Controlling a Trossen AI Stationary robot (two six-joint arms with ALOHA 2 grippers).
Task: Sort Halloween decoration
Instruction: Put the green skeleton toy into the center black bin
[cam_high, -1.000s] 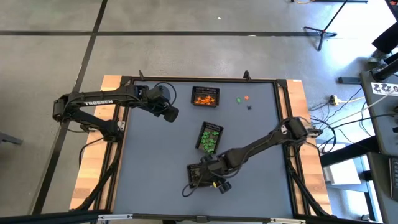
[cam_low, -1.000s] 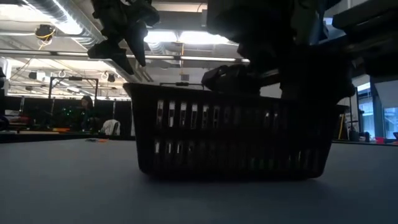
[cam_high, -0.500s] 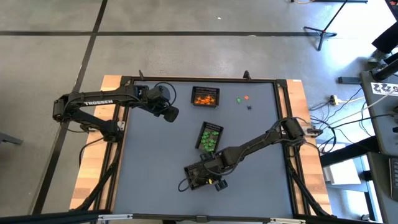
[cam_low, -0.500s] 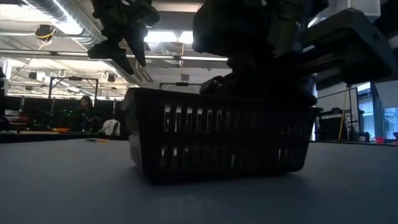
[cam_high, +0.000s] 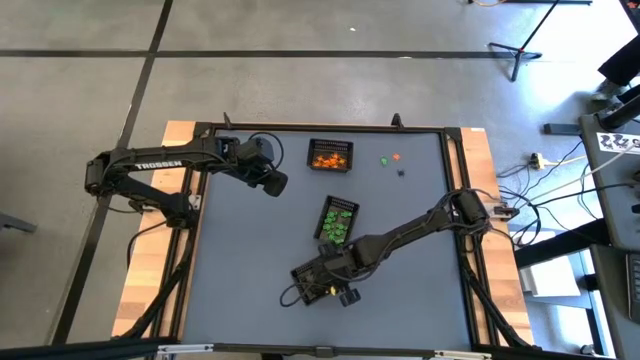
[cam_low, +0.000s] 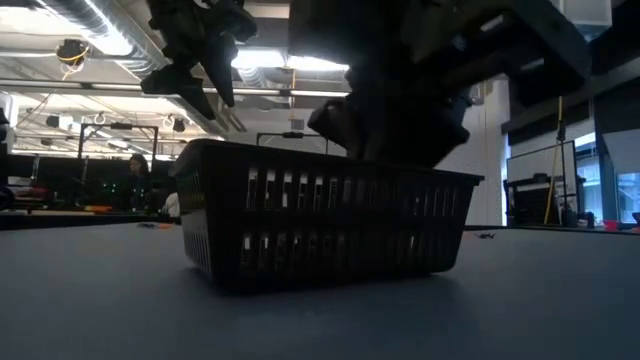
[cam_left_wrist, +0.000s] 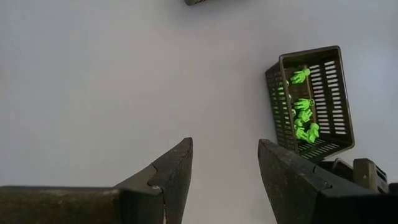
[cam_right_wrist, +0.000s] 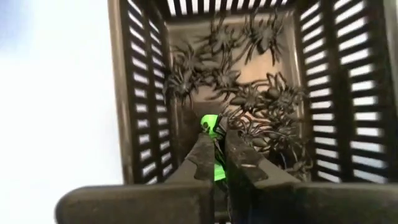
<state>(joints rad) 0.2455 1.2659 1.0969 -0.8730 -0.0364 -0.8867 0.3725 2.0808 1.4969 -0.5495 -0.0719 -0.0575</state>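
Grey table (cam_high: 240, 260), "TROSSEN" on left arm (cam_high: 158, 165), fingers apart, right fingers (cam_right_wrist: 239, 155) pinching green trinket (cam_right_wrist: 214, 146)

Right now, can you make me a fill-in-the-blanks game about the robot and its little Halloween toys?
1. The right gripper has its fingers pinched on a little toy whose colour is ____.
2. The basket under that gripper is full of black ____.
3. The basket at the far edge of the table holds toys whose colour is ____.
4. The left gripper hangs with its fingers ____ and nothing between them.

Missing words: green; spiders; orange; open
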